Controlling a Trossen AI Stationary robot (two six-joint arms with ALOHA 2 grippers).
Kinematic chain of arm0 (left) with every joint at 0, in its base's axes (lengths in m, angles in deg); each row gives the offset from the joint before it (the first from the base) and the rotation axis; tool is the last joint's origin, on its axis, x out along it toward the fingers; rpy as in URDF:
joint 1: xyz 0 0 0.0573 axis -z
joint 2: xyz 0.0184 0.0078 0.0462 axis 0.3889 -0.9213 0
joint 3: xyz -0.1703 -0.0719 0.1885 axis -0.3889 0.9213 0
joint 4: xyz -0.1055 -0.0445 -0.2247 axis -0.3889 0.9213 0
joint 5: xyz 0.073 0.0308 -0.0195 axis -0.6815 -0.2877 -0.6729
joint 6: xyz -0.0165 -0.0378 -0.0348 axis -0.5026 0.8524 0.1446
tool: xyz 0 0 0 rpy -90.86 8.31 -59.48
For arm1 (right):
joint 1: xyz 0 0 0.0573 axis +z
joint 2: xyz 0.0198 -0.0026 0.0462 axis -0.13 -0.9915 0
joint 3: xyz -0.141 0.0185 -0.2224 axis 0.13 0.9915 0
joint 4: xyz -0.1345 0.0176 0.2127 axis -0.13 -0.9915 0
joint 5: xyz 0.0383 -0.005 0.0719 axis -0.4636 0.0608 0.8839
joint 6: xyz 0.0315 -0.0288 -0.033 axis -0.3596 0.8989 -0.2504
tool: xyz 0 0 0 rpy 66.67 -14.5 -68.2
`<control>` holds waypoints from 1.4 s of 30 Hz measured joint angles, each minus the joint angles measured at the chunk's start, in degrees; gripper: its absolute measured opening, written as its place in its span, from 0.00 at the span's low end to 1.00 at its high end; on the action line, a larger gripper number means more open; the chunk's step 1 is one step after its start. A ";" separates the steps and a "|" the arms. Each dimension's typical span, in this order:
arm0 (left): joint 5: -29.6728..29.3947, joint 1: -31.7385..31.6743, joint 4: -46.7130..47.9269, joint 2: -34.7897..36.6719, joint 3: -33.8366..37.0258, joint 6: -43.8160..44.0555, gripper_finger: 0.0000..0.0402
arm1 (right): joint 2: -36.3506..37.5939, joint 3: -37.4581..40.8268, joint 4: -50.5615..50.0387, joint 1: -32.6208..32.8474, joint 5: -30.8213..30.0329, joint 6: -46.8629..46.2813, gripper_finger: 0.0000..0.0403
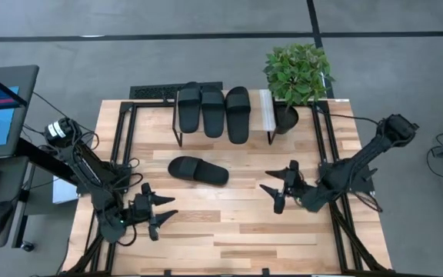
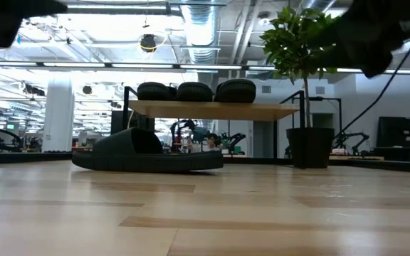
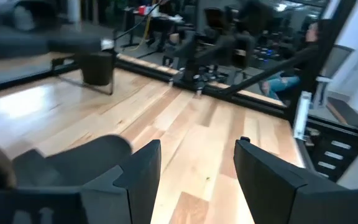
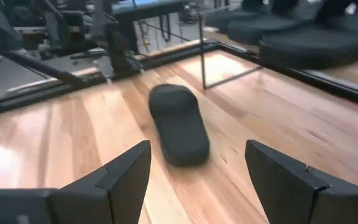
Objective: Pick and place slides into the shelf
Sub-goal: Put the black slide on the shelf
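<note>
Three black slides (image 1: 213, 112) lie side by side on the low wooden shelf (image 1: 266, 115) at the table's far side; the low view shows their ends (image 2: 194, 91) on the shelf board. A fourth black slide (image 1: 198, 170) lies sole-down on the table in front of the shelf, also seen in the right wrist view (image 4: 179, 124) and the low view (image 2: 146, 151). My right gripper (image 1: 277, 190) stands open to the right of this slide, pointing toward it. My left gripper (image 1: 160, 211) stands open near the table's left front, nothing between its fingers (image 3: 143, 177).
A potted green plant (image 1: 297, 77) stands at the shelf's right end. Black metal rails (image 1: 323, 146) run along the table's left and right sides. Bare wood lies between the two grippers and toward the near edge (image 1: 229, 246).
</note>
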 joint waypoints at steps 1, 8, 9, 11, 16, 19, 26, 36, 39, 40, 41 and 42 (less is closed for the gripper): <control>0.08 -0.62 1.97 0.00 0.00 2.57 0.48 | -1.04 0.30 0.00 0.54 -1.29 -1.38 0.63; 7.83 -7.55 16.87 0.00 0.00 18.40 0.48 | -6.91 0.33 1.22 2.98 -5.05 -3.41 0.63; 9.98 -8.75 18.86 0.24 0.00 20.56 0.48 | -7.55 0.33 1.57 3.21 -5.42 -3.39 0.63; 14.45 -11.03 23.70 1.67 0.00 24.25 0.48 | -8.40 0.33 2.42 3.29 -6.16 -3.39 0.63; 20.44 -16.30 46.71 7.64 -1.86 36.24 0.48 | -8.78 0.33 2.38 3.23 -6.14 -3.36 0.63; 24.52 -18.89 59.58 12.13 -3.15 41.89 0.48 | -8.76 0.33 2.35 3.23 -6.04 -3.34 0.63; 33.30 -25.27 70.54 21.65 -3.28 46.03 0.48 | -8.76 0.33 2.21 3.28 -4.46 -3.32 0.63; 38.84 -40.02 71.40 23.03 -3.28 40.08 0.48 | -8.76 0.33 2.23 4.92 -3.98 -3.36 0.63; 40.95 -43.63 70.92 21.75 -3.25 37.40 0.48 | -8.75 0.33 2.25 5.13 -3.98 -3.36 0.63; 41.80 -44.45 69.79 21.28 -2.96 36.60 0.48 | -8.75 0.33 2.24 5.11 -3.98 -3.36 0.63; 42.91 -45.27 68.10 20.77 -2.52 35.67 0.48 | -8.74 0.33 2.25 5.11 -3.98 -3.39 0.63; 44.15 -45.95 66.21 20.25 -1.92 34.67 0.48 | -8.74 0.33 2.25 5.11 -3.98 -3.37 0.63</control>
